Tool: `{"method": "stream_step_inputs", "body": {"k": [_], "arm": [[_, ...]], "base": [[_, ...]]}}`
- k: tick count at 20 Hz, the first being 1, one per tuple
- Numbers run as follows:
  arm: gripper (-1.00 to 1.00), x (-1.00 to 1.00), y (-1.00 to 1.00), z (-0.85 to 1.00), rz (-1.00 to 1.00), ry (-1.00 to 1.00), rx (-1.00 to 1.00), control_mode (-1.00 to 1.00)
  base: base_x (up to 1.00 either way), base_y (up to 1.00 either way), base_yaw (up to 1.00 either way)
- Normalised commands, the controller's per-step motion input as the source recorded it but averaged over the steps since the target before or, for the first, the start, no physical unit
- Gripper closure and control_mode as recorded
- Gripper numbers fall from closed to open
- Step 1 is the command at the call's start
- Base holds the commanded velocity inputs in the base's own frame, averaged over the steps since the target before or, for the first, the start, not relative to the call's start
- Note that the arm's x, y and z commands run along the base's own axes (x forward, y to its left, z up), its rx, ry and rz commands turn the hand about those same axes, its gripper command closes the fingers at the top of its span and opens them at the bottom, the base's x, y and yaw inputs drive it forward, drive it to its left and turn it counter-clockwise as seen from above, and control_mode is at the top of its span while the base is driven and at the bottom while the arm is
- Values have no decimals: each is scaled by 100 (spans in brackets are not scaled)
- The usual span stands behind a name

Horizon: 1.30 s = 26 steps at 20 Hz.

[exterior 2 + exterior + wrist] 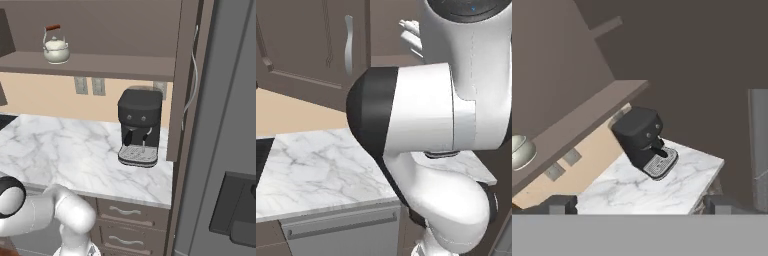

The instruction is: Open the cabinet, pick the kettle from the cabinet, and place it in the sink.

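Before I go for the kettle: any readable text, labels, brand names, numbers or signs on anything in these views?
None can be read.
The coffee machine has round knobs on its front but no legible lettering or brand.
The kettle, the cabinet and the marble counter carry no text.
The wall outlets are plain.

The dark brown cabinet (110, 22) stands open, its door (187, 75) swung out edge-on at three o'clock. The cream-white kettle (55, 48), reddish-orange handle arched upright, sits on the inner shelf (100, 65) at ten o'clock.
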Motion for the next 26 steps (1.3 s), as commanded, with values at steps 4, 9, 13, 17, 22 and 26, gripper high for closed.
{"method": "stream_step_inputs", "body": {"k": [4, 9, 13, 17, 22, 26], "arm": [[-100, 22, 0, 10, 18, 11, 24, -100], [-100, 17, -12, 0, 18, 14, 40, -100], [-100, 11, -25, -2, 19, 8, 41, -100], [-100, 21, -30, -12, 20, 8, 40, -100], [-100, 29, -23, -46, 21, 11, 34, -100], [-100, 39, -2, -98, 24, 4, 16, -100]], "base": [[0, 0, 0], [0, 0, 0], [0, 0, 0], [0, 0, 0], [0, 0, 0], [0, 0, 0]]}}
